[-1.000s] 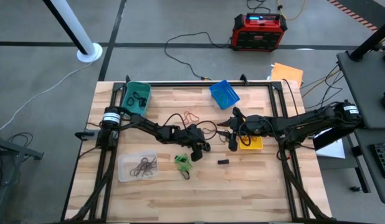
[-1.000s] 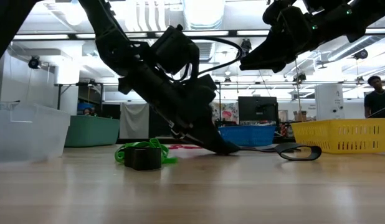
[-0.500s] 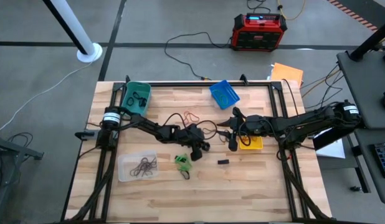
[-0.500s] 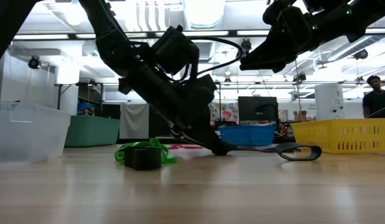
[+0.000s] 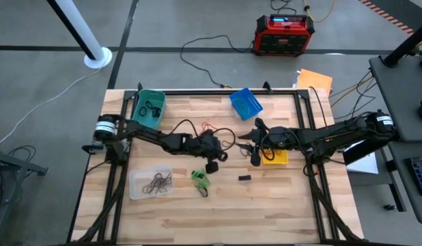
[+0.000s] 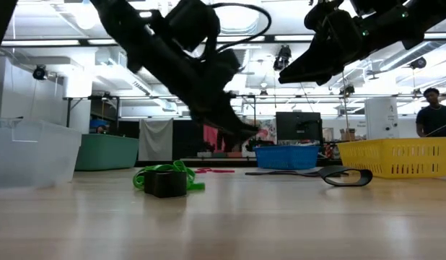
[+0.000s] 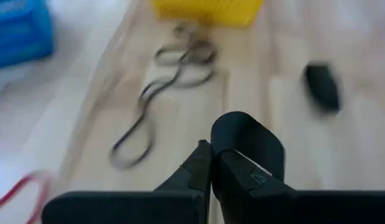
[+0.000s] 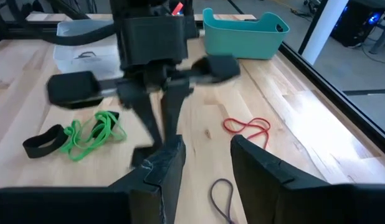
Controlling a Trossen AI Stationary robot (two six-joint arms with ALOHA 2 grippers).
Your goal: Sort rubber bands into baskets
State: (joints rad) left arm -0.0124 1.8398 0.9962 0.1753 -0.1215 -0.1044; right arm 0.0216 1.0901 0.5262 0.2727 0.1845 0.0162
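A pale wooden table [image 5: 279, 205] stands on a grey floor, with an open workshop room behind it.

Rubber bands lie scattered across the table: thin loops, some flat, some tangled. A bunch of bright green rubber bands [image 5: 200, 177] sits near the table's middle, touching a wide black band [image 8: 43, 140]. A red rubber band [image 8: 247, 127] lies flat on the wood toward the teal-green basket [image 5: 149, 105]. Thin dark rubber bands [image 7: 183, 54] trail just beside the yellow basket [image 5: 276, 156]. A heap of dark bands fills the clear basket [image 5: 151, 183] at the table's left front. The blue basket [image 5: 246, 102] stands at the back edge, tilted.

The left gripper [image 5: 212, 165] hangs above the table's middle, its fingers pressed together; whether a band is pinched between them cannot be told. The right gripper [image 5: 255, 153] hovers nearby, beside the yellow basket, fingers parted and empty.

A second wide black band [image 5: 245, 178] rests on the wood in front of the right gripper.
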